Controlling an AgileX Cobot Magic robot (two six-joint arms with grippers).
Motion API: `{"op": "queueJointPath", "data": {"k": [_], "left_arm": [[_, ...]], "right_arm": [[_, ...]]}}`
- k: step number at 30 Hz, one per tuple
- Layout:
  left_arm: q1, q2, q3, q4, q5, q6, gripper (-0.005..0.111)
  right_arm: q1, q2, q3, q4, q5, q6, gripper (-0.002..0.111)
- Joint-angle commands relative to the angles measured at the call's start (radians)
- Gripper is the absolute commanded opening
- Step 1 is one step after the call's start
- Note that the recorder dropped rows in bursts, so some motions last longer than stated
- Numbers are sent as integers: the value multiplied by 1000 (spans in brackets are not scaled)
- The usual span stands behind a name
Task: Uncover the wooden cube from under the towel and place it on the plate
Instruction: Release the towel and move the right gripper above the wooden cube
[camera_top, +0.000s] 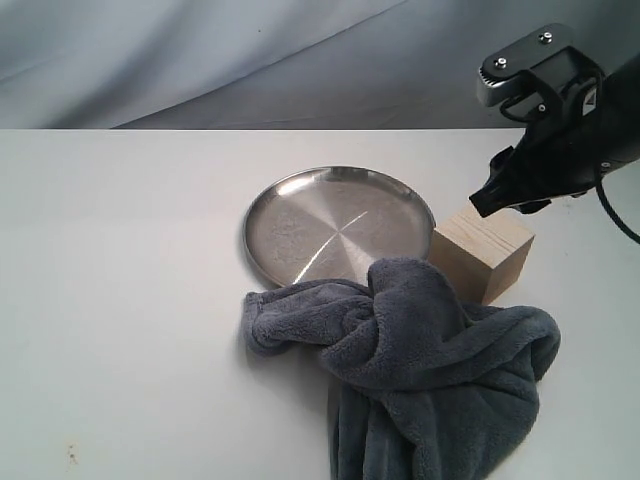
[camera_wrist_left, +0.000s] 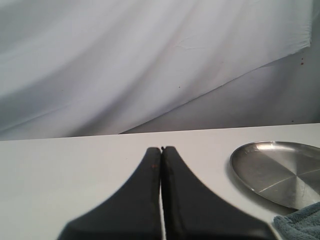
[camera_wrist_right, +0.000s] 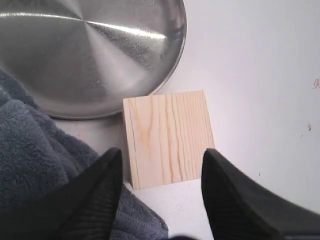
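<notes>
White tabletop (camera_top: 120, 300) and a draped grey backdrop (camera_top: 200, 60) fill the exterior view, which holds one plate (camera_top: 300, 225), one wooden cube (camera_top: 490, 250), one towel (camera_top: 430, 370) and one arm. The cube stands uncovered on the table just beside the plate's right rim, with the bunched towel against its front. The right gripper (camera_top: 485, 205) hangs over the cube's far top edge (a small pale mark on the arm is too small to read). From the left wrist, the left gripper (camera_wrist_left: 161, 150) has its fingers pressed together with nothing between them, above bare table, the plate (camera_wrist_left: 280, 170) and a towel corner (camera_wrist_left: 300, 225) off to one side. From the right wrist, the right gripper (camera_wrist_right: 162, 155) is about half open, gripping nothing, its two fingers straddling the one cube (camera_wrist_right: 167, 135), beside the plate (camera_wrist_right: 90, 60) and towel (camera_wrist_right: 35, 165).
</notes>
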Motion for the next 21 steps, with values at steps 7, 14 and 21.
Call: {"op": "queueJointPath", "data": {"k": [7, 14, 21], "left_arm": [[2, -4, 4, -2, -11, -2, 0], [2, -4, 4, -2, -11, -2, 0], [2, -4, 4, -2, -11, -2, 0]], "right_arm": [[-7, 7, 4, 17, 21, 42, 86], [-13, 135, 4, -35, -35, 31, 84], [-138, 167, -123, 204, 105, -168, 81]]}}
